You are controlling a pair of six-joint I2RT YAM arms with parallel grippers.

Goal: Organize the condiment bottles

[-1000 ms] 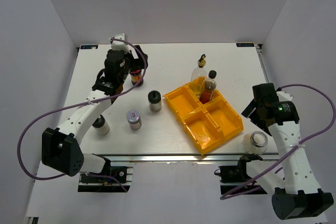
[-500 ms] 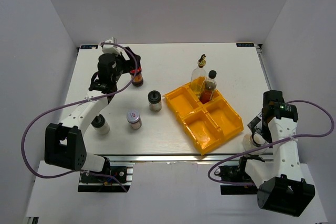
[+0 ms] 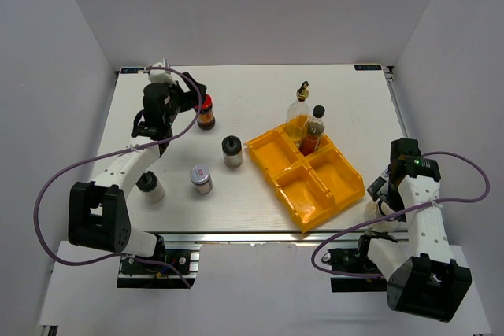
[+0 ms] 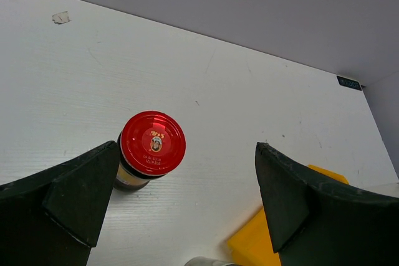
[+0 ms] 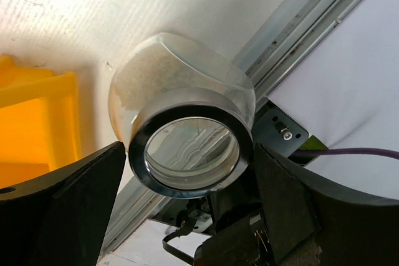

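- Condiment bottles, placed: I see the clear gold-spouted bottle [image 3: 298,118] and the brown black-capped bottle [image 3: 314,133] upright at the far corner of the yellow tray [image 3: 272,169].
- Condiment bottles, loose: the red-lidded jar [image 3: 205,112], the black-lidded shaker [image 3: 231,150] and the silver-lidded shaker [image 3: 201,179] stand apart on the tabletop [image 3: 260,88], left of the tray. A silver-rimmed glass jar [image 5: 187,135] sits at the near edge, just beside the tray's right corner.
- Handling, as I judge it: the glass is stiff, smooth and breakable. The squat jars should stay steady, but the tall bottles would tip easily. I would grip each on the body just below the lid, not on the lid itself.
- Left gripper [image 4: 186,157]: jaws wide and holding nothing. The red-lidded jar stands on the tabletop, beyond and below the fingertips.
- Right gripper [image 5: 187,154]: jaws wide, straddling the silver-rimmed jar from above. I cannot confirm that either finger is touching it.
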